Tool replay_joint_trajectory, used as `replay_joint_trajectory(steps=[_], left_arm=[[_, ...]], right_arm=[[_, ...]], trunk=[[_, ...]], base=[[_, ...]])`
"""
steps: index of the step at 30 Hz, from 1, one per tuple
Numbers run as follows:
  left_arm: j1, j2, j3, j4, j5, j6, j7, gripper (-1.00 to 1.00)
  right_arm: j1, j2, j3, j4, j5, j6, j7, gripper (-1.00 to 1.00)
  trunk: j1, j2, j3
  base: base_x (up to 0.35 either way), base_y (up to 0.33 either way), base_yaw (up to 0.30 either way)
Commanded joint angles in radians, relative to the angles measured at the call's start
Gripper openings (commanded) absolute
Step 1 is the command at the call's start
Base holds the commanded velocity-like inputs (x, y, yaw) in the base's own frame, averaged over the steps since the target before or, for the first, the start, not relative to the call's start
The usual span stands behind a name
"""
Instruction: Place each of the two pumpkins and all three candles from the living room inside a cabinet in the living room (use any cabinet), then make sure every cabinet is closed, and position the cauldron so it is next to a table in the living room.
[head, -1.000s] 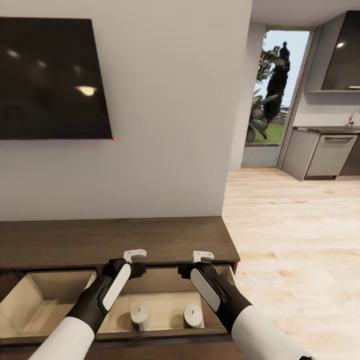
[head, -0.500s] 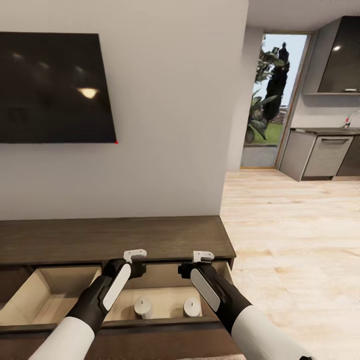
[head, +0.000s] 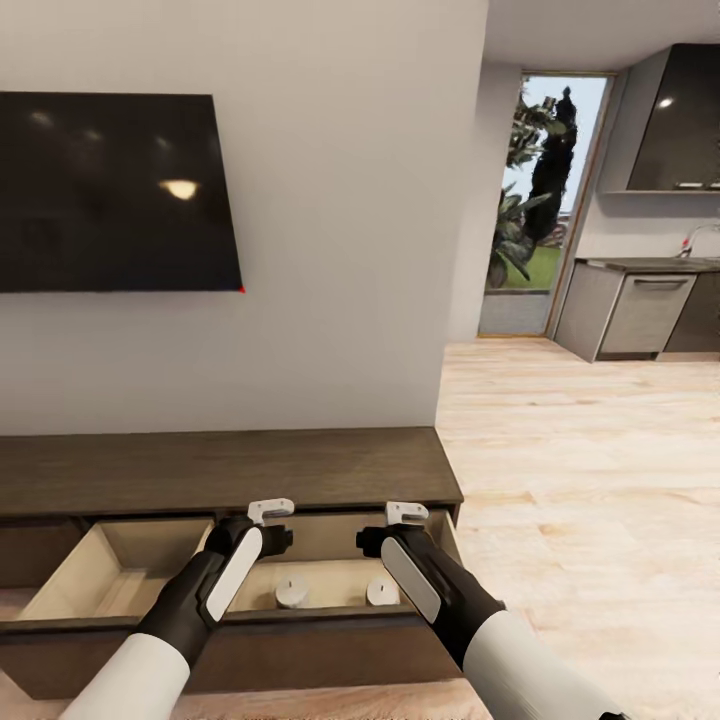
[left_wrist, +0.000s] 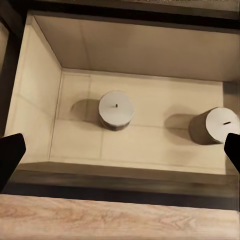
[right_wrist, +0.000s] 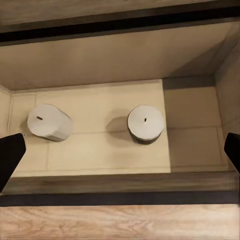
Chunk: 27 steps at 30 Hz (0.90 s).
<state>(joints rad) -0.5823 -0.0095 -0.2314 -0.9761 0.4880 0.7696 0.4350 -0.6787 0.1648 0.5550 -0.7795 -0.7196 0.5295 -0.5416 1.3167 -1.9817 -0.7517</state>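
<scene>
The cabinet (head: 220, 470) is a long low dark-brown unit against the wall, with two pale beige drawers pulled open. Two candles stand upright in the right-hand drawer, one (head: 293, 592) (left_wrist: 116, 110) (right_wrist: 145, 122) near its middle, the other (head: 382, 592) (left_wrist: 216, 125) (right_wrist: 48, 122) beside it. The left-hand drawer (head: 120, 570) holds nothing that I can see. My left gripper (head: 270, 514) and right gripper (head: 407, 515) hang open above the drawer with the candles, touching nothing. The pumpkins, the cauldron and the table are out of view.
A dark TV (head: 110, 190) hangs on the wall above the cabinet. Light wood floor (head: 580, 500) stretches to the right toward a glass door (head: 535, 200) and grey kitchen units (head: 640, 315). A strip of floor shows in front of the cabinet.
The whole picture has shifted: the camera has drawn back, so the cabinet looks smaller and farther. Both arms keep their pose, and the candles have not moved.
</scene>
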Motion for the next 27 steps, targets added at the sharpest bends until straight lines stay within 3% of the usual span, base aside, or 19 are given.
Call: replay_joint_trajectory(steps=[1,27], left_arm=[[-0.001,0.0,-0.002,-0.001,0.011,0.002,0.01,1.0],[-0.001,0.002,-0.002,-0.001,0.009,0.001,0.01,1.0]], right_arm=[[-0.001,0.0,0.003,-0.001,-0.009,0.001,-0.009,1.0],[-0.001,-0.001,0.003,-0.001,-0.009,0.001,-0.008,1.0]], trunk=[[-0.004,0.007,0.002],[-0.104,0.189,0.084]], base=[[-0.058,0.0,0.0],[-0.004,0.0,0.0]])
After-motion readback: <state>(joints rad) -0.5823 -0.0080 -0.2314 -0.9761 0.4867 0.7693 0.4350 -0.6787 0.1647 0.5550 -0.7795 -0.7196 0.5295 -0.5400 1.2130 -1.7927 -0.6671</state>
